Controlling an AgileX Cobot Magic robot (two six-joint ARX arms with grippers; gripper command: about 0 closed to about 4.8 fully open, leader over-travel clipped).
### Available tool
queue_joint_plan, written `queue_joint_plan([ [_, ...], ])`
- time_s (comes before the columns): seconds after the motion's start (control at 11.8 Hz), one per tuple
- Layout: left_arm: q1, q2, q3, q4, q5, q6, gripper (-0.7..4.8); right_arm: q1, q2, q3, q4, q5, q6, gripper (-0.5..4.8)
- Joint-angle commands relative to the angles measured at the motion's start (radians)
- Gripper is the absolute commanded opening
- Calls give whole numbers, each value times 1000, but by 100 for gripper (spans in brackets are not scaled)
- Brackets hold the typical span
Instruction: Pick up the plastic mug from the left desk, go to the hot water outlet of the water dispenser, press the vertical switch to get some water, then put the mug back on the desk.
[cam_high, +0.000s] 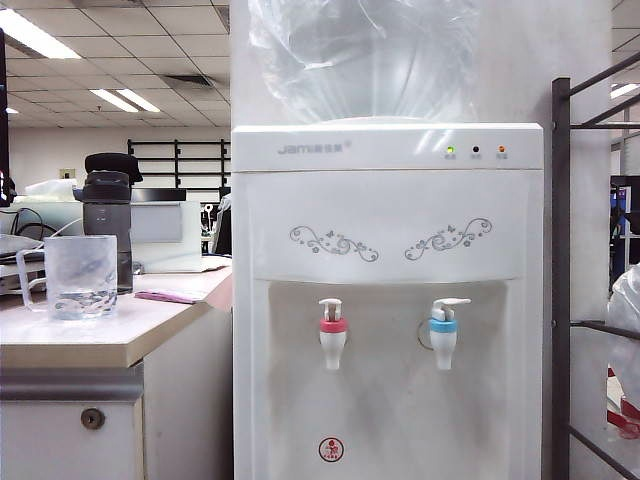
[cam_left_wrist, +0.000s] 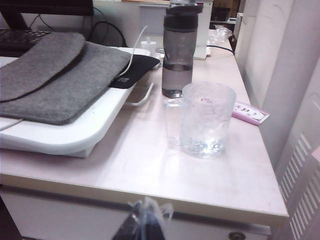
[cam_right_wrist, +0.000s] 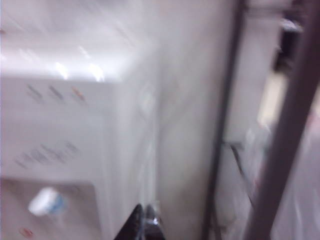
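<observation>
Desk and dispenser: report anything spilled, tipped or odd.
Nothing stands out. The plastic mug stands upright on the desk beside the dark tumbler, no spill visible. Both taps look intact on the dispenser. Left gripper and right gripper are shut, holding nothing.

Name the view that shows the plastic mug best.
The left wrist view: the plastic mug stands close and whole on the left desk, water visible inside. The exterior view shows it smaller, at the desk edge, handle visible. The right wrist view misses it.
</observation>
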Motion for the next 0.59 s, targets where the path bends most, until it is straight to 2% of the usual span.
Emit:
queue_joint_plan([
  [0.08,0,0,0,7,-3,4,-1,-124,-2,-55,47,-2,-83,-1],
  [0.17,0,0,0,7,-3,4,-2,-122,-2,-55,47,-1,-83,-1],
  [0.25,0,0,0,8,-3,4,-1,-122,-2,-55,122,62,-82,-2],
  [0.59,0,0,0,8,-3,4,-2,-123,-2,-55,139,69,-82,-1],
])
